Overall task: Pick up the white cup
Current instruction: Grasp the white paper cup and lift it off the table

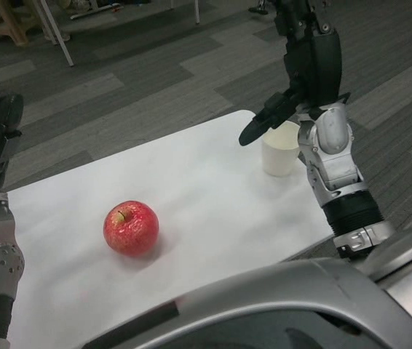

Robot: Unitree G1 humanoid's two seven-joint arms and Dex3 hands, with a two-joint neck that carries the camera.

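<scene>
A red apple (131, 228) with a short stem lies on the left part of the white worktop (206, 189). Around the worktop is a floor (148, 80) of grey carpet tiles in different tones. At the far top left stand thin white legs (57, 33) of some furniture.

Looks like an office or lab-type open room, not anyone's home. The floor (155, 65) is those grey carpet tiles in mixed light and dark strips you get in commercial spaces. A plain white counter (213, 189) sits out in the open, and thin white furniture legs (57, 33) plus what looks like a wooden stool (9, 22) show at the far edge.
</scene>
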